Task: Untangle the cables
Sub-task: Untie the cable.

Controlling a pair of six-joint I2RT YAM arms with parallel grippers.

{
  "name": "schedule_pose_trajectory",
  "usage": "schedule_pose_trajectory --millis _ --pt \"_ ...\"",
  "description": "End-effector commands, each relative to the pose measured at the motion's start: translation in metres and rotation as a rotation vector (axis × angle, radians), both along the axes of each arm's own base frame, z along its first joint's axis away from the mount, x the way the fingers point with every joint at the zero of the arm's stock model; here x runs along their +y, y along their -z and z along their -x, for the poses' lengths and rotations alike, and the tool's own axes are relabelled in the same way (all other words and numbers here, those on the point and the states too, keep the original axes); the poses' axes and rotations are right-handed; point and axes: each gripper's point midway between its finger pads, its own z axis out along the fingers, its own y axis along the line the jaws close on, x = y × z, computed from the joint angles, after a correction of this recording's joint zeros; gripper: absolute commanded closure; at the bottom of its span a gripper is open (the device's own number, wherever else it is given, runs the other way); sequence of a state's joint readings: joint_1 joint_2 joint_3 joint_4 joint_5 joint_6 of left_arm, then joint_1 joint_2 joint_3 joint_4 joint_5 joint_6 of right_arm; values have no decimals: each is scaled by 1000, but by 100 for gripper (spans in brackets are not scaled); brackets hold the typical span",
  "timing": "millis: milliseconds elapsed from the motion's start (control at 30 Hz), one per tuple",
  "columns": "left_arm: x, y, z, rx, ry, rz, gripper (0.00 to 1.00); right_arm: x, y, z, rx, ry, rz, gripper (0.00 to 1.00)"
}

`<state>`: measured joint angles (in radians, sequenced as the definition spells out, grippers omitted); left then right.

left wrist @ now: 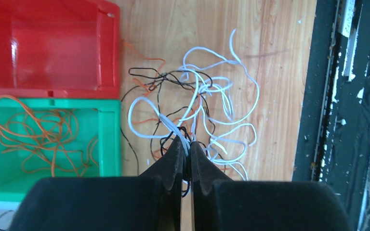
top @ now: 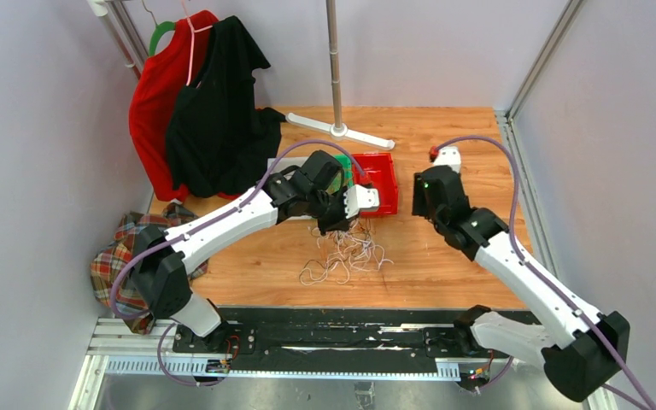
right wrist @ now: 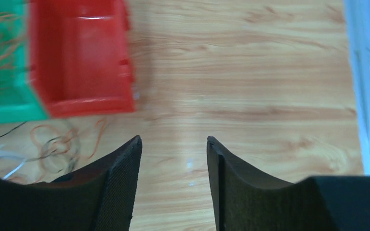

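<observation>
While our left gripper (top: 339, 224) pinches the cables (top: 348, 254), our right gripper (right wrist: 173, 142) stands open.
From the top camera we see the cables as a loose tangle on the wooden table (top: 444, 256), near the red bin (top: 384, 175), under the left gripper. From the left wrist we see its fingers (left wrist: 171, 161) pressed together on a white strand of the tangle, beside the green bin (left wrist: 108, 144). From the right wrist we see the jaws well apart, holding nothing, with the tangle at the lower left.

Cables (left wrist: 197, 106) on the table (top: 444, 256) just before the bins (left wrist: 53, 91) side by side, loose strands (left wrist: 33, 134) inside one
</observation>
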<state>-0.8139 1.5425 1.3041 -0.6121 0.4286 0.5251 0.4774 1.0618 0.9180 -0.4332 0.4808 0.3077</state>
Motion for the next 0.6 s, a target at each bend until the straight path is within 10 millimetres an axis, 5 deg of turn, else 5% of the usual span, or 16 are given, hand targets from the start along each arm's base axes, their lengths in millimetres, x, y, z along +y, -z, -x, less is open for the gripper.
schedule_pose_trajectory --millis 0,233,400,567 --pt "5 -10 3 43 -42 4 99 60 -17 26 -66 -257 -55 46" --pt "7 -36 9 28 -44 94 99 151 20 78 -139 -623 -381 47" --pt "11 -53 17 17 -11 108 99 178 36 77 -133 -749 -385 46" --pt "11 -57 20 15 8 117 99 200 27 73 -167 -848 -388 45"
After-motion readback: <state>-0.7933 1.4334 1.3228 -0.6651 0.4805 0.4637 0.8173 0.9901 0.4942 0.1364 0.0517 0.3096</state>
